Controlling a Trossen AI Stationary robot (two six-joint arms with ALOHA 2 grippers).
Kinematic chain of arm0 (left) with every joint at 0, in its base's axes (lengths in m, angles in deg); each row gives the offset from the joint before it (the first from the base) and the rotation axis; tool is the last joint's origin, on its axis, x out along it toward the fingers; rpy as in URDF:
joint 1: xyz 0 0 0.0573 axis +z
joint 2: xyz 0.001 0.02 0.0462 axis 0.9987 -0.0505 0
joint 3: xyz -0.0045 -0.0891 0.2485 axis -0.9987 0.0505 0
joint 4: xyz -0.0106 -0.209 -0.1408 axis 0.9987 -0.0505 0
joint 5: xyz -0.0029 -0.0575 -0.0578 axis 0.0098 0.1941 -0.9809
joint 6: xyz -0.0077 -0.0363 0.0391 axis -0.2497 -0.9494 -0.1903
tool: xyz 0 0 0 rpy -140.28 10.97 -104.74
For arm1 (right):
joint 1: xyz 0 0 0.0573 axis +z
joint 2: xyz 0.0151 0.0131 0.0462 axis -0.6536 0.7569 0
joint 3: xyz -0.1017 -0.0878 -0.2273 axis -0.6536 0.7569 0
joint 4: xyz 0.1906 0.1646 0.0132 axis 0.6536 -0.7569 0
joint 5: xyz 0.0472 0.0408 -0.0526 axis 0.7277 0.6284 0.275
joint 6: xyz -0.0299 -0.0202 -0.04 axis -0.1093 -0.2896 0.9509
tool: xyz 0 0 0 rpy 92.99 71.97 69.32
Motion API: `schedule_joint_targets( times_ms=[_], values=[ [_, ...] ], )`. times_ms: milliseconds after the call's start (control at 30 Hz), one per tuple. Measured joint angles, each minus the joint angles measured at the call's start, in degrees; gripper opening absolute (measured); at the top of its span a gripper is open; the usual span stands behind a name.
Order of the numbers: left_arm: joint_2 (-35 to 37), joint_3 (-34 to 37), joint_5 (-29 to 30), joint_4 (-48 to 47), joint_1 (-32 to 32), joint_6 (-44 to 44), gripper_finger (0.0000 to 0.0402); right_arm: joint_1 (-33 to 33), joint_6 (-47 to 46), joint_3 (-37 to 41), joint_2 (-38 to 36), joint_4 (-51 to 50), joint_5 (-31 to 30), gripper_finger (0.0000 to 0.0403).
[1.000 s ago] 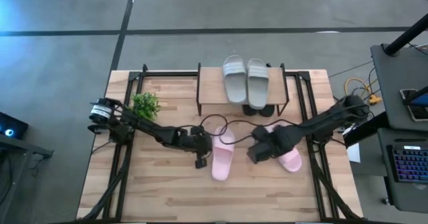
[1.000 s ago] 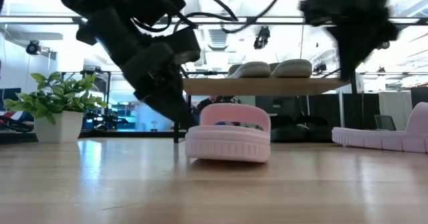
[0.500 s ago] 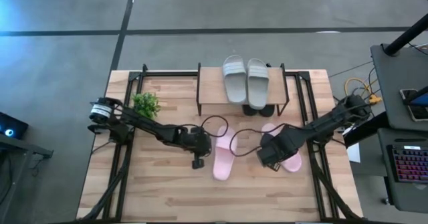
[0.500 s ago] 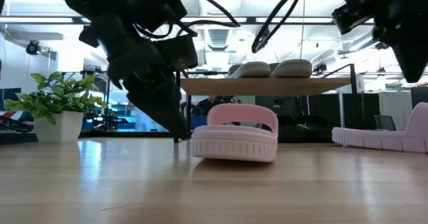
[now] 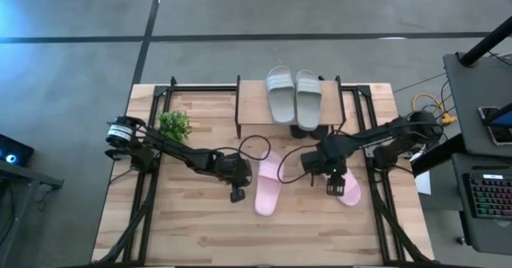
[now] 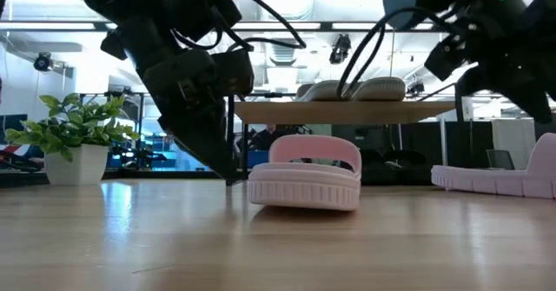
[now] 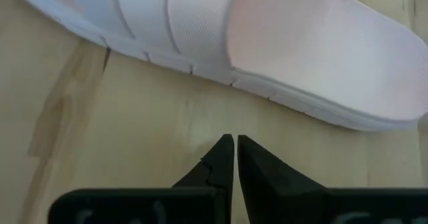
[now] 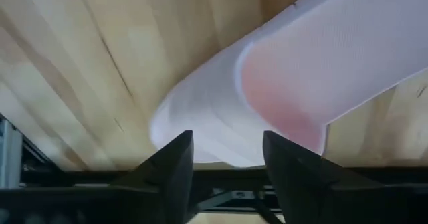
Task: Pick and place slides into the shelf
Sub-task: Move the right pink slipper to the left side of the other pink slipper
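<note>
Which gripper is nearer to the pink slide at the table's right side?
Right. The right gripper hovers open directly over that pink slide; the left gripper, shut, sits beyond the other pink slide.

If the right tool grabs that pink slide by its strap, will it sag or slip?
The right pink slide looks like thick moulded foam, so probably light and fairly stiff. Its wide arched strap may flex somewhat. The ribbed texture likely helps the open right tool hold it.

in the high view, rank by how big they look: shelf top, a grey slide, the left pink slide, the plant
1. shelf top
2. the left pink slide and a grey slide: too alike to rank
3. plant
</note>
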Motion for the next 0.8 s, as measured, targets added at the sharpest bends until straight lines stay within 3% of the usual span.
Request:
schedule_joint_targets(
  times_ms=[333, 800],
  values=[
    [0.02, 0.04, -0.09, -0.87, -0.26, -1.70, 0.0006, -5.11, 8.46, 3.94, 0.04, 1.82, 0.31, 0.0180],
    [0.02, 0.09, -0.07, -0.69, -0.35, -1.74, 0.0006, -5.16, 9.28, 6.41, 2.64, 6.33, 10.16, 0.0176]
  ],
)
